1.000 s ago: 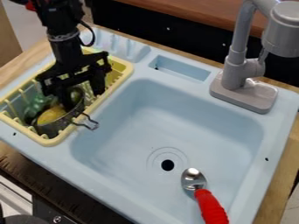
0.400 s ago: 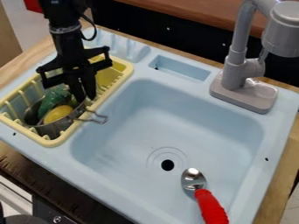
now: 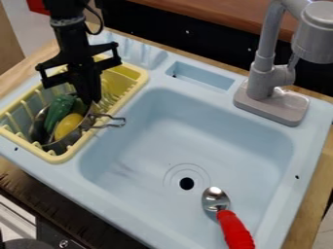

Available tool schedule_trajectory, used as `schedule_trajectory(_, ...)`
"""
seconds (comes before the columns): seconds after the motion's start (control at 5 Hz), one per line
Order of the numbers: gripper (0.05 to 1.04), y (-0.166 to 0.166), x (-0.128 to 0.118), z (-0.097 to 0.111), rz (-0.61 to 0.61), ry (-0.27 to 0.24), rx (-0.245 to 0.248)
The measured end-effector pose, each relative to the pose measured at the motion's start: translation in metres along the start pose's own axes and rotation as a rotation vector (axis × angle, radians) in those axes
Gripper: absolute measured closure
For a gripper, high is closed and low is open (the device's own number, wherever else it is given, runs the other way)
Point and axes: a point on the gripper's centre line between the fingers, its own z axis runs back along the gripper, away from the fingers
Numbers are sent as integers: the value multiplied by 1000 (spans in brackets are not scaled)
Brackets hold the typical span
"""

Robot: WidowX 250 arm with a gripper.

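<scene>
At the upper left the black gripper (image 3: 92,99) points down over the yellow dish rack (image 3: 54,157), its two fingers together at the pot's back rim, shut on it. The metal pot (image 3: 63,143) stands tilted in the rack, its wire handle (image 3: 110,121) sticking out over the sink's left edge. Inside the pot lie a yellow oval object (image 3: 68,126) and a dark green, pepper-like object (image 3: 59,112). How the pot's underside rests is hidden.
The light blue sink (image 3: 221,131) lies right of the rack. A spoon (image 3: 232,224) with a red handle lies at its front right, by the drain. A grey faucet (image 3: 261,80) stands at the back right.
The gripper's fingers have come together at the rim. The pot has turned and tilted, its handle swinging right and up, and the green and yellow objects have shifted with it.
</scene>
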Motion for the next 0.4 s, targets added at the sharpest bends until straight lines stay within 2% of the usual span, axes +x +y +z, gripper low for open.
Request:
schedule_trajectory(0.2,1029,0,-1,1,-16,-24,32)
schedule_trajectory(0.4,1029,-7,-3,11,-41,-107,62)
